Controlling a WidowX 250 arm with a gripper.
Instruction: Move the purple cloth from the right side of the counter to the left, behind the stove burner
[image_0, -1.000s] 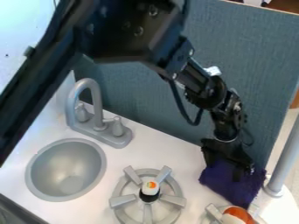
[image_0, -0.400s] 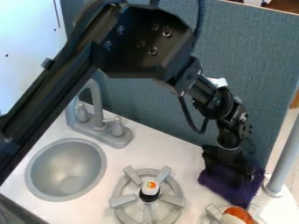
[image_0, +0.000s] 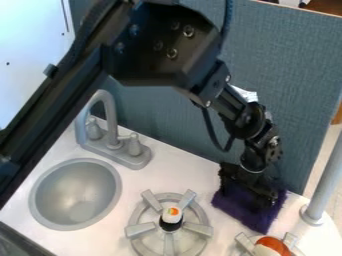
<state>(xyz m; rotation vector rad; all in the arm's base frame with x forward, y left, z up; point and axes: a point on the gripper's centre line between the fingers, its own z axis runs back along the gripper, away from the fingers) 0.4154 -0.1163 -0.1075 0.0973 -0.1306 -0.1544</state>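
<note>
Looking at the purple cloth (image_0: 246, 212): it sits right at the gripper (image_0: 262, 198), on the white counter (image_0: 190, 175), toward the right. We see it directly beneath the jaws and spreading out past them. One part sticks out on the image-left side, the bulk runs down toward the bottom edge, and a strip shows on the image-right side. So the jaws are over the cloth, in contact with it as far as we can see.

Jaw state: we can't tell if they're apart, together or clamped on the cloth. Black parts and dark fabric blend there. The gripper points down, slightly tilted.

Around it: we have the round grey burner (image_0: 139, 230) image-left of the cloth, apart from it, with a small white item with an orange mark (image_0: 172, 214) standing upright at its middle. Just below the cloth's lower edge is a second burner (image_0: 244, 242), cut off by the view, with an orange and white object (image_0: 272, 245) on it. We get a grey post (image_0: 327, 182) to the right, a blue-grey panel (image_0: 290, 85) behind, and the sink (image_0: 75, 195) and faucet (image_0: 111, 117) well off to the left.
</note>
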